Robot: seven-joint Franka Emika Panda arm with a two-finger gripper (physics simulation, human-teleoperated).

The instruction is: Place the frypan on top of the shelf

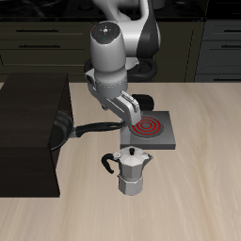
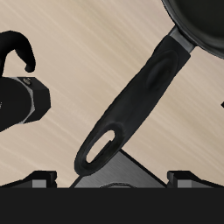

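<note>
The shelf (image 1: pixel 33 132) is standing with its flat top bare, and the frypan (image 1: pixel 62 132) is sitting partly inside its open side, the handle (image 2: pixel 131 103) reaching toward the stove (image 1: pixel 151 130). You are hovering over that handle with the fingers (image 1: pixel 132 120) gripping nothing; their spread I cannot tell, so grasp, lift and placement are all remaining.

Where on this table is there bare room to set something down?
Free: the flat top of the shelf, and bare table beyond the stove. Crowded: between shelf and stove, where the frypan, the tool and the moka pot gather.
</note>
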